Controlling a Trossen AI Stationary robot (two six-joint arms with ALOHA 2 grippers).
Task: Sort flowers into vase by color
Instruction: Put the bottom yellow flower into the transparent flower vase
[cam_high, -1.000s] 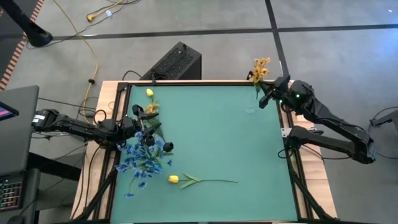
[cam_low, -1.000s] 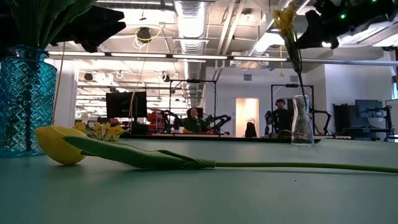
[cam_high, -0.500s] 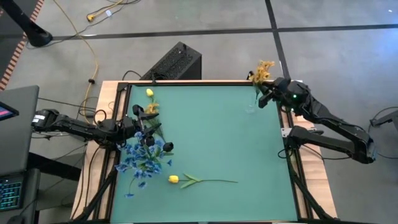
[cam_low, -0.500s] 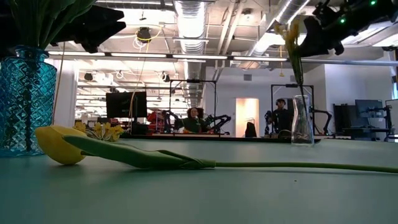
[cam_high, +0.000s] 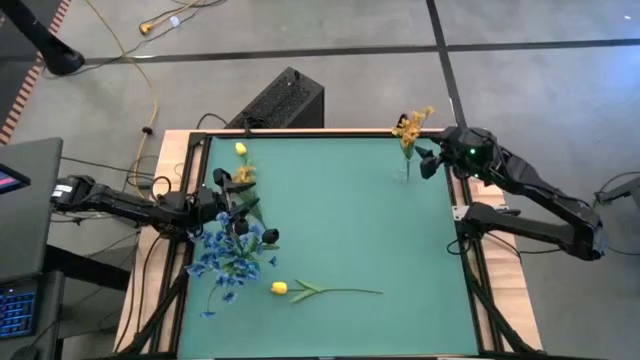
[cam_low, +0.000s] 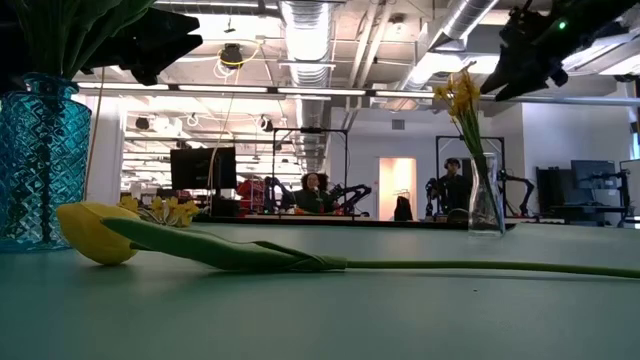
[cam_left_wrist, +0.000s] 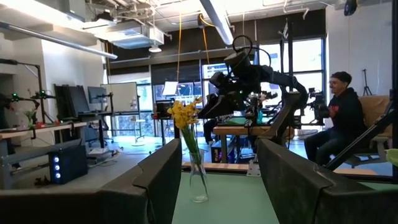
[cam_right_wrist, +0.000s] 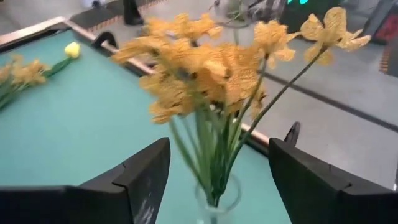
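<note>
Yellow-orange sprig upright in the clear glass vase, right gripper apart beside it.

We see the thin green-stemmed yellow-orange flower sprig (cam_high: 410, 127) standing in the slim clear glass vase (cam_high: 403, 170) at the upper right of the green table (cam_high: 340, 220), stems vertical, blossoms up. The right gripper (cam_high: 432, 162) sits just right, fingers spread, holding nothing. The left gripper (cam_high: 232, 198), mid-left, gapes empty by the blue flowers (cam_high: 228, 258).

A flat teal-green tabletop (cam_high: 340, 220) with a pale wooden rim is the landmark. Beyond its far edge, on the grey floor, sits a black ribbed box (cam_high: 282, 100). A yellow cable (cam_high: 130, 50) snakes across the floor past the far left corner. In the room behind the tabletop, a seated person in dark clothing (cam_left_wrist: 339, 118) faces sideways.
</note>
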